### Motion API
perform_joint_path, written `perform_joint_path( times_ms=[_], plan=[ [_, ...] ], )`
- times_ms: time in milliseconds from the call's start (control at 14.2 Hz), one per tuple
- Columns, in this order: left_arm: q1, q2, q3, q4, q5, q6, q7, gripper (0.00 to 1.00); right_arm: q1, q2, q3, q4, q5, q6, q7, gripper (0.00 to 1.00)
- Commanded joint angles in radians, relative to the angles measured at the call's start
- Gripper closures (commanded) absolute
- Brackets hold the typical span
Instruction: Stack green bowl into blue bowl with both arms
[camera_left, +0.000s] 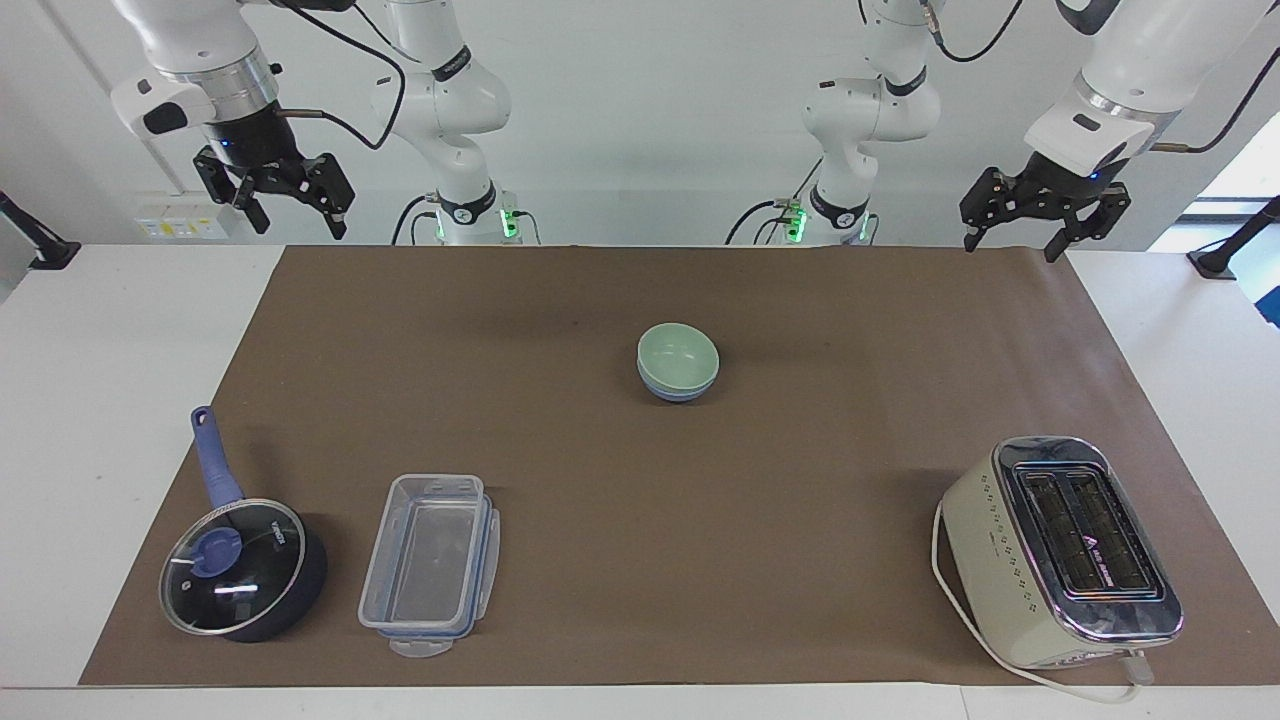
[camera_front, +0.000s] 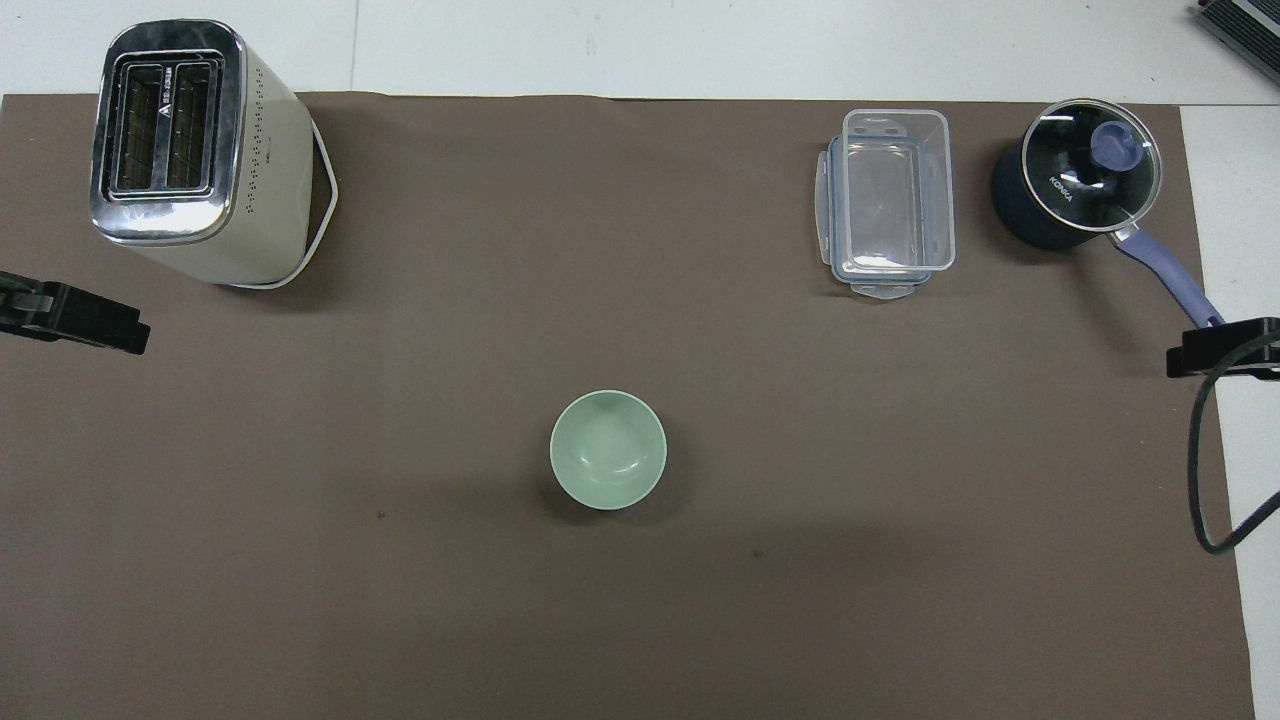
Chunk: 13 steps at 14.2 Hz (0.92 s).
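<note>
Brown matting (camera_left: 640, 560) covers the table. Working across the facing view, we see our right gripper (camera_left: 292, 205) raised over the mat's corner nearest the robots at the right arm's end, jaws spread, holding nothing. Under it, well apart, sit the dark-blue saucepan (camera_left: 245, 570) with its glass lid and a clear, ribbed plastic box (camera_left: 430, 565).

Mid-mat, the smooth matte green bowl (camera_left: 678, 355) sits nested in the blue bowl (camera_left: 672, 391), of which only a curved band shows beneath. The stack looks finished to us.

Risk from here is small: a sweep back low across the centre could knock the light stack askew.

At the left arm's end, the cream toaster (camera_left: 1060, 555) with its chrome top stands; our left gripper (camera_left: 1010, 240) hangs open and empty above that mat corner.
</note>
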Motion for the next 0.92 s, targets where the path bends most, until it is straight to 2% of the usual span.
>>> perform_joint_path(
  times_ms=[0,845],
  plan=[
    [0.011,-0.027,-0.004,-0.03,-0.013,-0.004,-0.009,0.0,-0.001,0.008,0.0,0.024,0.01,-0.017,-0.013,0.0],
    [0.011,-0.027,-0.004,-0.03,-0.013,-0.006,-0.009,0.0,-0.001,-0.001,0.0,0.013,0.012,-0.051,-0.01,0.0]
  ],
)
